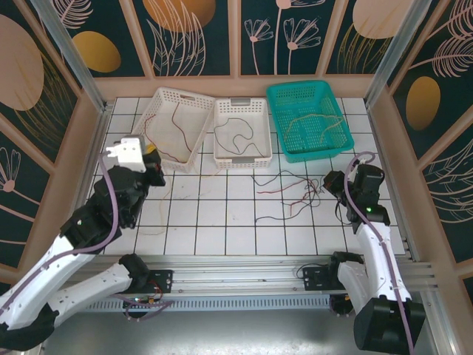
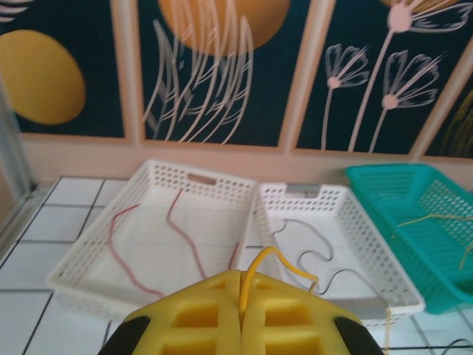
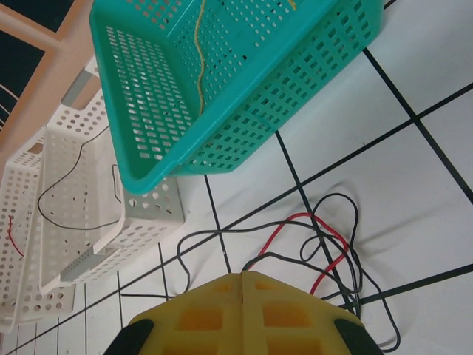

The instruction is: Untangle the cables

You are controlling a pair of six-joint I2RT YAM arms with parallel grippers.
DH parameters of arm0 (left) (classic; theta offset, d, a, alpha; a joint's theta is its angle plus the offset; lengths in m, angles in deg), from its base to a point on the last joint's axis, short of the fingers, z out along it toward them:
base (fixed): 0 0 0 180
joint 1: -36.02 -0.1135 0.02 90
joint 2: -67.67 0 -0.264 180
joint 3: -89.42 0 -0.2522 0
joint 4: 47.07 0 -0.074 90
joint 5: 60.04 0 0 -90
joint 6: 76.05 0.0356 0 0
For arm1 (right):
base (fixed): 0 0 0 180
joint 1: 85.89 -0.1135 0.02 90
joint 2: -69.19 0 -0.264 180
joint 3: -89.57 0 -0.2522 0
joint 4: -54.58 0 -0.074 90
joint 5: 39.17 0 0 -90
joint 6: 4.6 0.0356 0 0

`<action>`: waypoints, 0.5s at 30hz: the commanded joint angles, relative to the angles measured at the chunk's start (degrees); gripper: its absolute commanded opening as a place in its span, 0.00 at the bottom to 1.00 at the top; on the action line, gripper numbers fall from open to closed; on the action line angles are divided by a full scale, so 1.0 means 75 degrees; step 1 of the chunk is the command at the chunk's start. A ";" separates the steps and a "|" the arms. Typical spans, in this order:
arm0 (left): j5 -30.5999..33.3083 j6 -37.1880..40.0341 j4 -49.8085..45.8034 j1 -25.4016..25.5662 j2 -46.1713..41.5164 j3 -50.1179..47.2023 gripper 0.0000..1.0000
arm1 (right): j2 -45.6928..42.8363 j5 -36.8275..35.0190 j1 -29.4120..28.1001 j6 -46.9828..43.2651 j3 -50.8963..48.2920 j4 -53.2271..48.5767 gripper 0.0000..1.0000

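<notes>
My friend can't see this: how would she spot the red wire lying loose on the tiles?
Find the teal basket at the back right of the tiled table. Just in front of it, on the tiles, lies a tangle of thin wires. The red wire is the one coloured strand among black ones.
</notes>
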 commanded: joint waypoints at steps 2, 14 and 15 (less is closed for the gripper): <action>-0.0848 0.0593 0.0864 -0.0028 0.0943 0.1083 0.00 | -0.0286 0.0338 -0.0024 0.0047 -0.0256 0.0329 0.00; -0.2379 0.1670 0.2298 -0.0023 0.4773 0.4846 0.00 | -0.0927 0.0633 -0.0034 0.0048 -0.0591 0.0359 0.00; -0.2539 0.1740 0.2392 -0.0031 0.5168 0.5262 0.00 | -0.0984 0.0650 -0.0024 0.0058 -0.0627 0.0353 0.00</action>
